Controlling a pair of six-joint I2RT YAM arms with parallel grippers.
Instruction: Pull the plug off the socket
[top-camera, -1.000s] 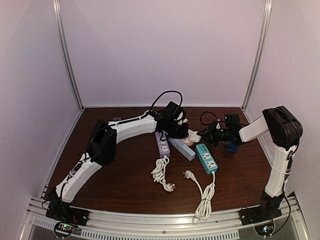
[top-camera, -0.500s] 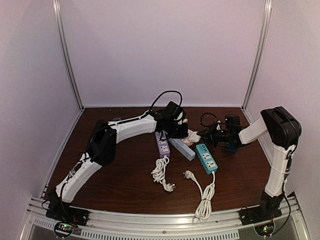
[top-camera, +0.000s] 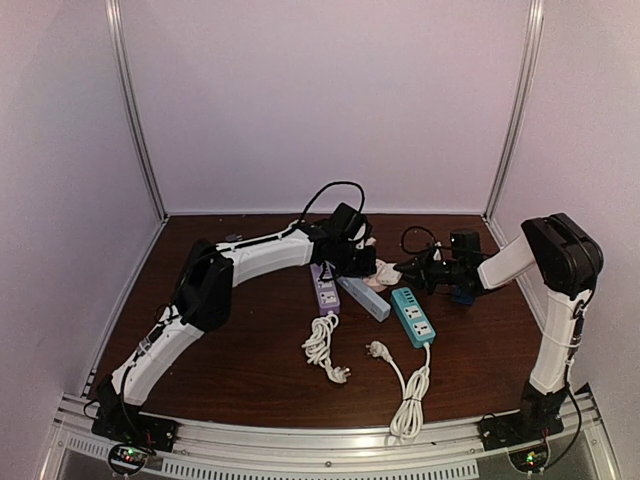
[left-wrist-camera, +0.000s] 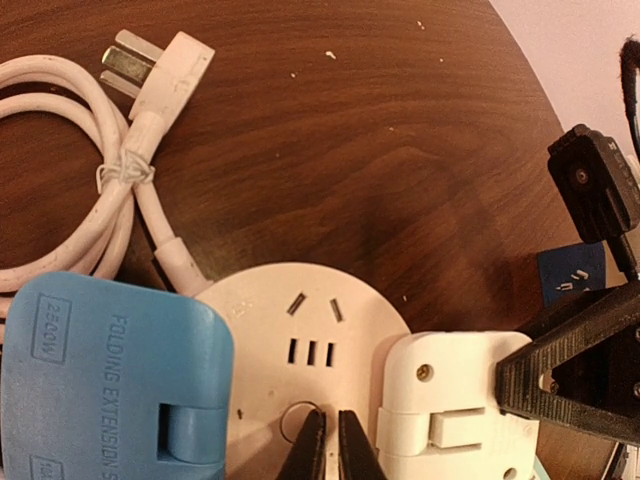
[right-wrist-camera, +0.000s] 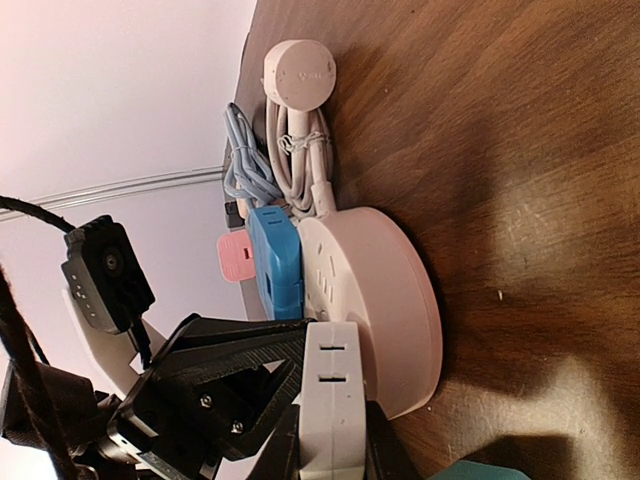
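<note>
White boxy plastic plug (left-wrist-camera: 450, 400) seated against round white socket hub (left-wrist-camera: 320, 320), which rests on brown wooden bench (left-wrist-camera: 400, 120). Right claw (right-wrist-camera: 333, 450) clamps the plug; left claw (left-wrist-camera: 325, 445), nearly closed and empty, pins the hub. Judged: grasp made, plug not yet pulled free.

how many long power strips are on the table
3. Purple strip on the left, grey-blue strip beside it in the middle, teal strip on the right. More may be hidden under the arms, where the right fingers clamp the white plug.
</note>
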